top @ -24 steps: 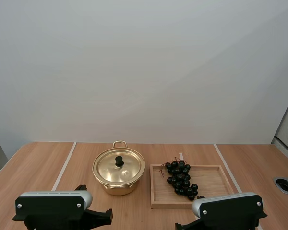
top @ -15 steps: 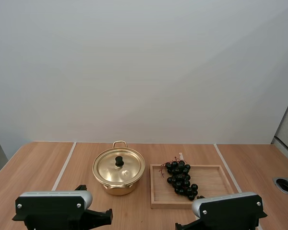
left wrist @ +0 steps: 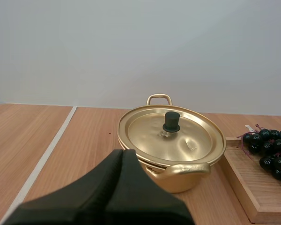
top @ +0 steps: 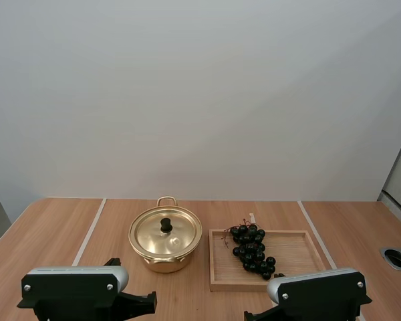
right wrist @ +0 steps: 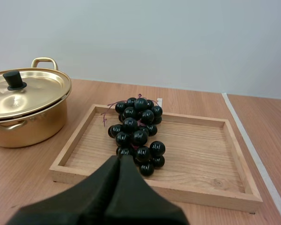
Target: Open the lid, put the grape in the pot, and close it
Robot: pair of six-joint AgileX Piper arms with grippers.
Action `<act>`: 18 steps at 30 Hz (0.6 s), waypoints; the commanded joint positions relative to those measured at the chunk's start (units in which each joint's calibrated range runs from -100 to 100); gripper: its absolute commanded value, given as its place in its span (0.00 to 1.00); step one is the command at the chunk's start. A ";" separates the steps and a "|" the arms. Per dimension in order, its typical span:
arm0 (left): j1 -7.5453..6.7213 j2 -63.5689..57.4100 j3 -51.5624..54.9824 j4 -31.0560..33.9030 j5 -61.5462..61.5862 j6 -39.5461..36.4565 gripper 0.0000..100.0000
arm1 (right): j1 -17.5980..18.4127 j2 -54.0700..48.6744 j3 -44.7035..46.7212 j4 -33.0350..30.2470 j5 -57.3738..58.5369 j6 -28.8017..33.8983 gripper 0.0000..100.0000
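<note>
Nearest, the left gripper point(left wrist: 122, 153) has its 2 fingers pressed together in a dark wedge, empty, pointing at the pot point(left wrist: 182, 183). The right gripper point(right wrist: 119, 158) is likewise closed on nothing, just before the wooden tray point(right wrist: 210, 193). Farther on, the grapes point(top: 252, 247) lie in that tray, beside the pot — its lid point(top: 177, 234) on.

Soft, even light, apparently from above, across the high view; wall point(top: 200, 100) a flat pale grey top to bottom. Gold lid point(top: 166, 232) carries broad pale glare, no hard hotspot. Tiny highlights dot the grapes point(top: 252, 249). Shadows faint: thin dark band under the pot point(top: 150, 257) on the table point(top: 53, 227), soft shade along inner walls of the tray point(top: 294, 257). Left gripper point(left wrist: 123, 151) & right gripper point(right wrist: 119, 157) read matte black w/ little surface detail.
</note>
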 commanded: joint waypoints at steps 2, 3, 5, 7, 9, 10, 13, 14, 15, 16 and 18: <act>0.05 -0.34 0.14 -0.63 -0.81 -0.58 0.00 | -0.22 -0.26 0.00 -0.21 0.05 -0.13 0.00; 0.05 -0.34 0.14 -0.63 -0.81 -0.58 0.00 | -0.22 -0.26 0.00 -0.21 0.05 -0.13 0.00; 0.05 -0.34 0.14 -0.63 -0.81 -0.58 0.00 | -0.22 -0.26 0.00 -0.21 0.05 -0.13 0.00; 0.05 -0.34 0.14 -0.63 -0.81 -0.58 0.00 | -0.22 -0.26 0.00 -0.21 0.05 -0.13 0.00; 0.05 -0.34 0.14 -0.63 -0.81 -0.58 0.00 | -0.22 -0.26 0.00 -0.21 0.05 -0.13 0.00; 0.05 -0.34 0.14 -0.63 -0.65 -0.58 0.00 | -0.22 -0.26 0.00 -0.07 0.05 -0.13 0.00; 0.05 -0.34 0.14 -0.63 -0.42 -0.58 0.00 | -0.22 -0.26 0.00 0.19 0.05 -0.13 0.00; 0.05 -0.34 0.14 -0.63 -0.42 -0.58 0.00 | -0.22 -0.26 0.00 0.19 0.05 -0.13 0.00; 0.05 -0.34 0.14 -0.63 -0.42 -0.58 0.00 | -0.22 -0.26 0.00 0.19 0.05 -0.13 0.00; 0.05 -0.34 0.14 -0.63 -0.42 -0.58 0.00 | -0.22 -0.26 0.00 0.19 0.05 -0.13 0.00; 0.05 -0.34 0.14 -0.63 -0.42 -0.58 0.00 | -0.22 -0.26 0.00 0.19 0.05 -0.13 0.00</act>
